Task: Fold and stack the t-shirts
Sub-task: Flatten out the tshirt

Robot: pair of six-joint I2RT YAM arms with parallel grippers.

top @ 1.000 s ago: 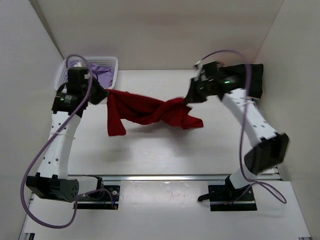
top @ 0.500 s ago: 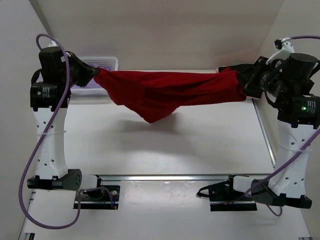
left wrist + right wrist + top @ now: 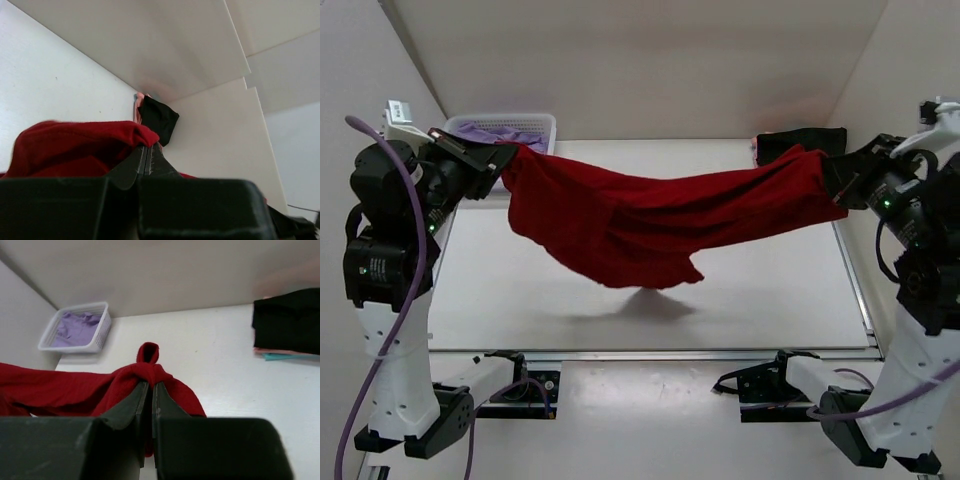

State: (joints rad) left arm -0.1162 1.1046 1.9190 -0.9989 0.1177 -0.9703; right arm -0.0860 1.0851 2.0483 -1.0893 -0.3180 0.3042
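A deep red t-shirt hangs stretched in the air between both arms, its middle sagging toward the table. My left gripper is shut on its left end, seen as red cloth at my closed jaws. My right gripper is shut on its right end, bunched cloth pinched at the fingertips. A folded black t-shirt lies at the far right on pink and teal ones. A lavender t-shirt lies in the basket.
A white lattice basket stands at the far left corner against the wall. White walls close in the table on the left, back and right. A metal rail runs along the near edge.
Both arms have lifted and spread further apart, pulling the red t-shirt from a twisted bundle into a wide hanging span; it now sags lower toward the near side.
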